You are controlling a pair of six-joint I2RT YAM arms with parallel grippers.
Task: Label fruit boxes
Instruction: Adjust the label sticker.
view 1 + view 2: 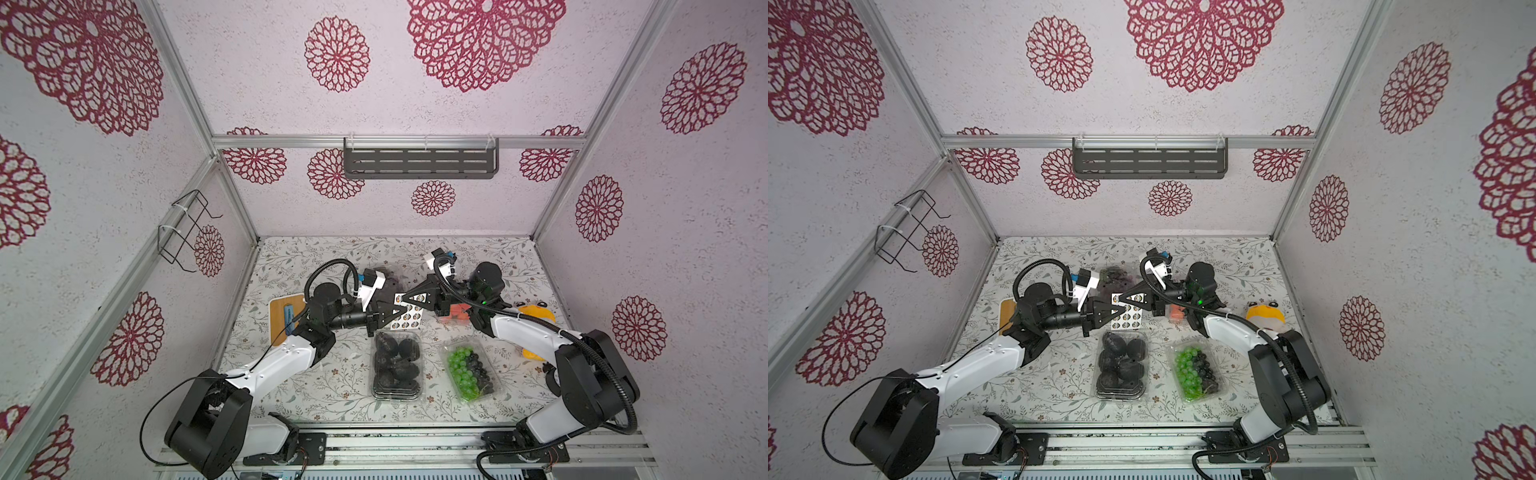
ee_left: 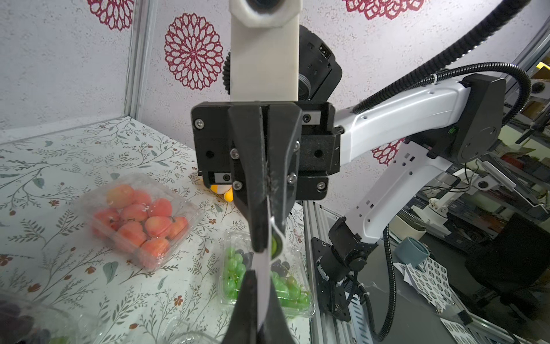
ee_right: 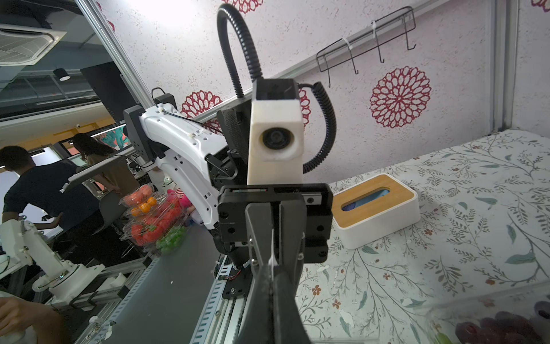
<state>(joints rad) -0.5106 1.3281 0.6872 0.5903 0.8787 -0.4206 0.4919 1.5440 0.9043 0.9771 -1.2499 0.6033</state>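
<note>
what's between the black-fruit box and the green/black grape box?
Nothing. Only bare floral tabletop separates the black-fruit box from the green-and-black grape box, as both top views show.

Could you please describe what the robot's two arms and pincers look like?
The left arm and right arm have white shell links between black motor joints, each with a black ribbed cable conduit. The left pincer and right pincer are black, with tapered fingers, silver screws and a white camera block above.
</note>
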